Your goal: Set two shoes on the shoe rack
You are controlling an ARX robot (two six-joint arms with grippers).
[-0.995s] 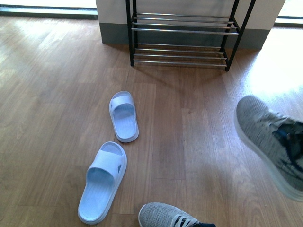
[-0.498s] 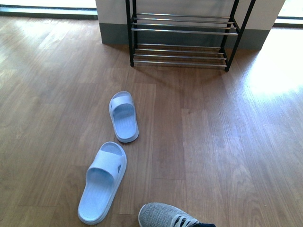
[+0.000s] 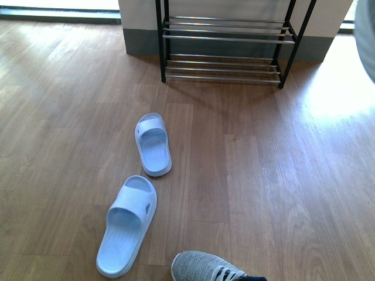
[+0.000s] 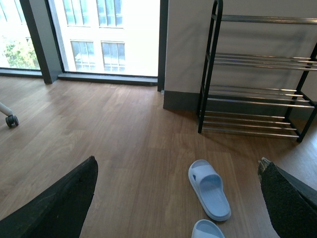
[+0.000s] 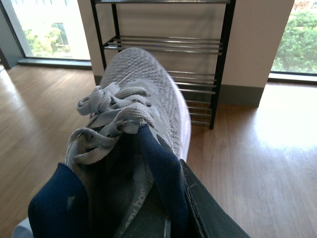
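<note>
Since a second ago the held sneaker (image 5: 143, 94) has risen from the front view's lower right to a grey blur at its upper right edge, right of the rack (image 3: 225, 38). Jaws of the right gripper (image 5: 181, 213) clamp its navy-lined collar, toe toward the rack; the insole print is only partly readable. Jaws of the left gripper (image 4: 177, 162) stand wide apart, while the second sneaker (image 3: 205, 267) and two slides (image 3: 153, 143) lie on the floor (image 3: 263, 175).
</note>
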